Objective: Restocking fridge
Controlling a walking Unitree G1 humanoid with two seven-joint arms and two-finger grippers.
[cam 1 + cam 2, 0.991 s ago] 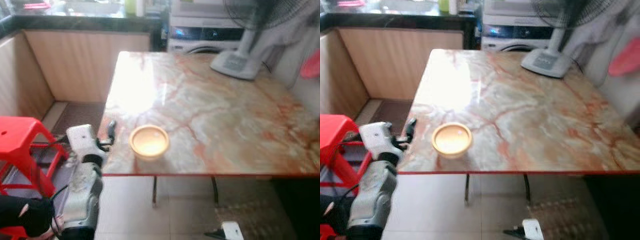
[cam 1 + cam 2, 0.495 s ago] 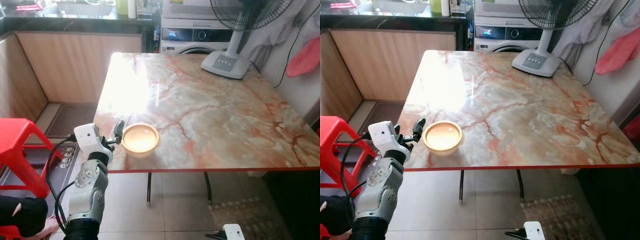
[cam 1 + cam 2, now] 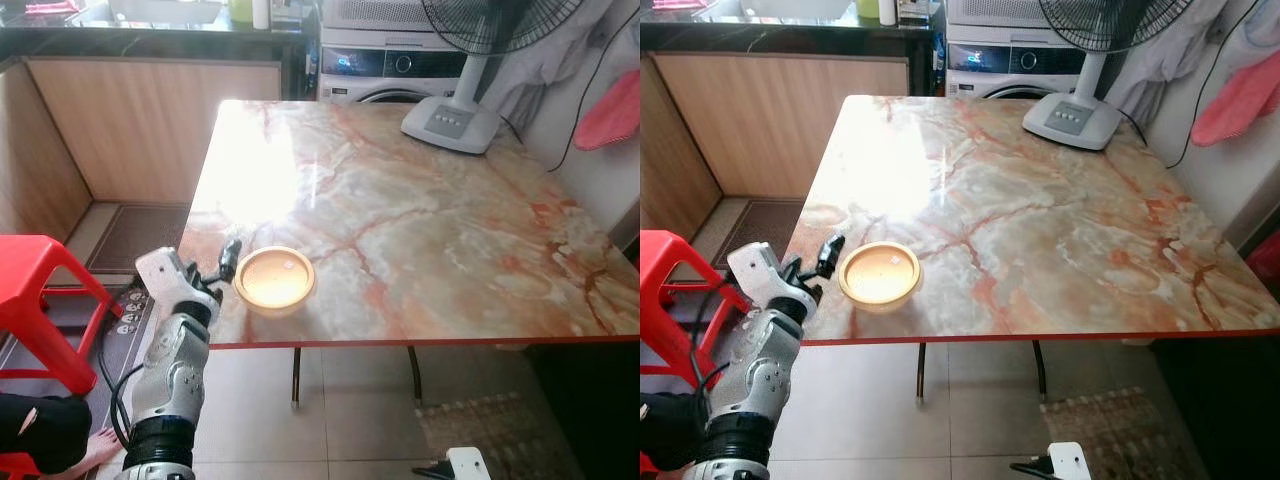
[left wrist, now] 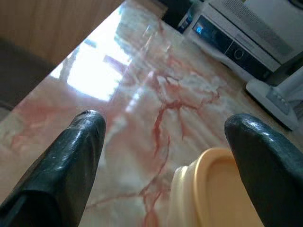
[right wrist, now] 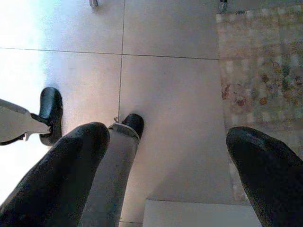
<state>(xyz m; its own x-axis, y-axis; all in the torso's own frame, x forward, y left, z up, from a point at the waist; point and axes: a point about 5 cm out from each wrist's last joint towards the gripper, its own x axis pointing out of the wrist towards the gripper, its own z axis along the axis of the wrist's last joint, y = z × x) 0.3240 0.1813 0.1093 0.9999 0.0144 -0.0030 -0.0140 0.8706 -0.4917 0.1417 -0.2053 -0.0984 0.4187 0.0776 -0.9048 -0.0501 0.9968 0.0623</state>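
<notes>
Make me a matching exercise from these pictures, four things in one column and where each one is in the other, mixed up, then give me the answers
Things
1. yellow bowl
2. fan
3. red stool
4. left claw

Places
A. on the floor, left of the table
B. at the table's left edge, right beside the bowl, fingers apart
C. on the far right part of the tabletop
D. on the tabletop near the front left corner

Pairs: 1-D, 2-C, 3-A, 4-B
</notes>
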